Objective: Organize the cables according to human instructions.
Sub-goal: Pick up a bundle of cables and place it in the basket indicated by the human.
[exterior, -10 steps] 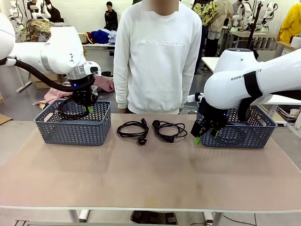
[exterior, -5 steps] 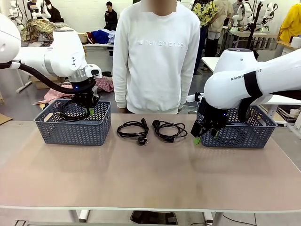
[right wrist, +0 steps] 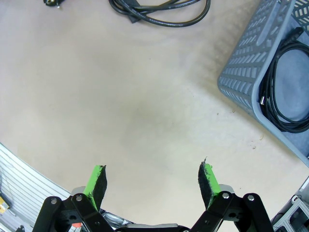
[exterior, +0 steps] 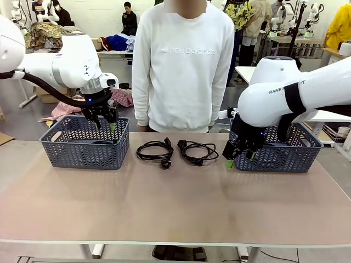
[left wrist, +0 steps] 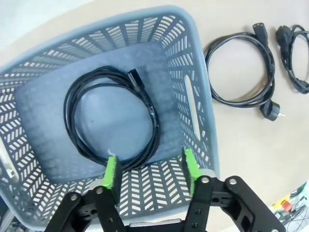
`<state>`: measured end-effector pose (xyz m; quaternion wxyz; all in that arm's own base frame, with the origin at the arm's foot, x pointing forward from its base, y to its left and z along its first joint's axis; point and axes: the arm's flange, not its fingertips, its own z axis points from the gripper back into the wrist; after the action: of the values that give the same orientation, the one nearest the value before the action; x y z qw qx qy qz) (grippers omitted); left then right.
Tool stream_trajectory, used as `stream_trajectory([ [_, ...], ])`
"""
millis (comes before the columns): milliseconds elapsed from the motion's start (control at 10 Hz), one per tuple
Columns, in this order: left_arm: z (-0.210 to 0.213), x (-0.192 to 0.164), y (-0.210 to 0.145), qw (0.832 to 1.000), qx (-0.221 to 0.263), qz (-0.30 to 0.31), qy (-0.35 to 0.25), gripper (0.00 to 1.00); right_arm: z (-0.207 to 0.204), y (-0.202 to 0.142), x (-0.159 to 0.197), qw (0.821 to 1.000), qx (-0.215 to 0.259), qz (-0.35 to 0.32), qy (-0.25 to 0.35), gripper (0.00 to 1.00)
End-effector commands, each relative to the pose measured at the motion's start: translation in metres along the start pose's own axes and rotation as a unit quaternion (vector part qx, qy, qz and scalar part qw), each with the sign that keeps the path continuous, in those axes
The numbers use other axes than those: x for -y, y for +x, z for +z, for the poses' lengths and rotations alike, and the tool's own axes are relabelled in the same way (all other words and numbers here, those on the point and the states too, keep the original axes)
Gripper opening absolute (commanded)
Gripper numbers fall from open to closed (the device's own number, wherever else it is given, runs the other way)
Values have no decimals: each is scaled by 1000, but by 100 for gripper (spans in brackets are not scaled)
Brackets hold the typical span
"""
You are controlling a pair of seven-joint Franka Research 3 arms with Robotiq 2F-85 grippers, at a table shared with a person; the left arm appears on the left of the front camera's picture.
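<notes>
Since a second ago the left fingers [exterior: 112,126] have let go and lifted; they now stand released above the left basket [exterior: 82,150], where the dropped cable [left wrist: 140,84] lies coiled flat on its floor. The right fingers [exterior: 229,163] are spread wide and empty, hovering low over the surface [exterior: 175,203] just in front of the right basket [exterior: 279,156], which holds another coiled cable [right wrist: 270,104]. Between the baskets, the left loose cable [exterior: 163,162] and the right loose cable [exterior: 181,144] lie side by side on the surface, in front of a person [exterior: 184,66] in a white sweatshirt.
</notes>
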<state>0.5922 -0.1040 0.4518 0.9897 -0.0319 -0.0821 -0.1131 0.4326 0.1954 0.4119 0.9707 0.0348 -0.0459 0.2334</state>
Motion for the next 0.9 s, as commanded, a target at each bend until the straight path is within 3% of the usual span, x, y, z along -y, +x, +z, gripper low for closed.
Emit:
stream_trajectory([
  [0,6,-4,3,1000,-4,3,4,81,2,0,0,1000,2,0,0,100],
  [200,11,-4,1,1000,-3,10,-3,100,2,0,0,1000,2,0,0,100],
  [500,8,-5,-3,998,-13,51,-39,100,2,0,0,1000,2,0,0,100],
  [600,7,-2,1,1000,1,9,-3,100,2,0,0,1000,2,0,0,100],
  [800,7,-2,1,1000,1,9,-3,100,2,0,0,1000,2,0,0,100],
])
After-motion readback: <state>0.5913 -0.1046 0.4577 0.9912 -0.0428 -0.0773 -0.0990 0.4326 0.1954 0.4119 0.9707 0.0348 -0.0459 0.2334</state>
